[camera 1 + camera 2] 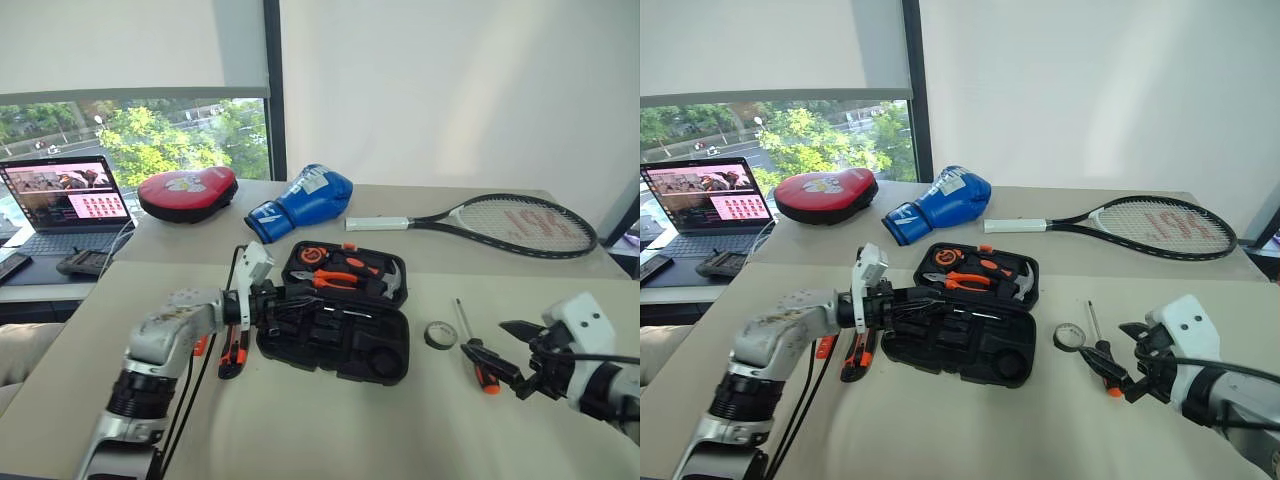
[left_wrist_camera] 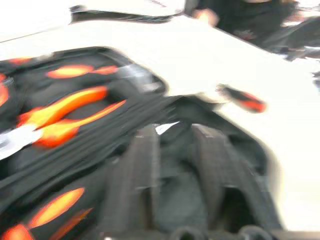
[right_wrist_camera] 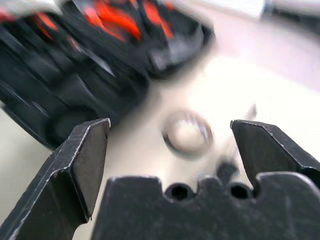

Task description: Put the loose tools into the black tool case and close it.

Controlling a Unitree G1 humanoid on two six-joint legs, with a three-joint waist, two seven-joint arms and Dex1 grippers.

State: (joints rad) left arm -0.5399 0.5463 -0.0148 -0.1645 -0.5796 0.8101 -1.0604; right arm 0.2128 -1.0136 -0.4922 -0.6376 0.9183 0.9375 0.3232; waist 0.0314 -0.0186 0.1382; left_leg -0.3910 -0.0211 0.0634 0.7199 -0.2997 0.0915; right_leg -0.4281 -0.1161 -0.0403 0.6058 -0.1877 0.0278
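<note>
My right pincer (image 1: 512,352), fingers spread apart, hovers beside the screwdriver (image 1: 474,348) and tape roll (image 1: 440,334); my left pincer (image 2: 175,145), fingers parted and holding nothing, reaches over the open tool case (image 1: 340,345).

We see the open tool case (image 1: 335,322) mid-tabletop (image 1: 330,430), a tape roll (image 1: 440,334) and screwdriver (image 1: 474,352) to its right, a utility knife (image 1: 233,356) to its left, a racket (image 1: 500,222) behind.
</note>
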